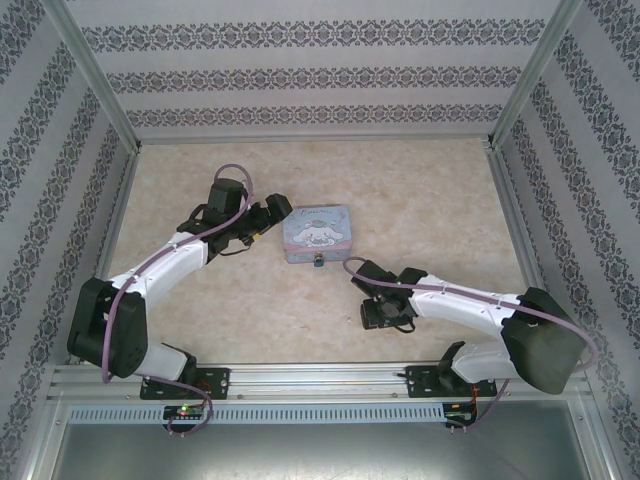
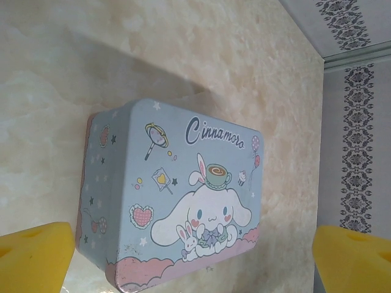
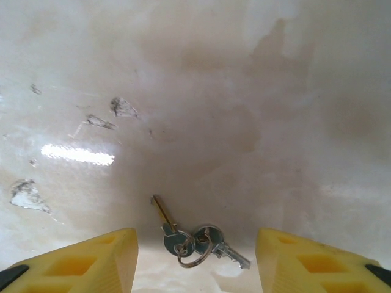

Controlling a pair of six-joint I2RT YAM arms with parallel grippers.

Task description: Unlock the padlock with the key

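Two small metal keys joined by a ring lie flat on the table, one brass-shafted and pointing away. My right gripper is open, and its yellow fingers stand on either side of the keys without touching them. In the top view the right gripper points down at the table in front of the tin. The tiny dark padlock hangs at the tin's near edge. Beside the tin's left end, my left gripper is open wide, its yellow fingertips holding nothing.
The light-blue cartoon tin sits shut at the table's middle, and its lid lies ahead of the left fingers. Patterned walls and metal posts enclose the table. Open tabletop lies to the right and behind the tin.
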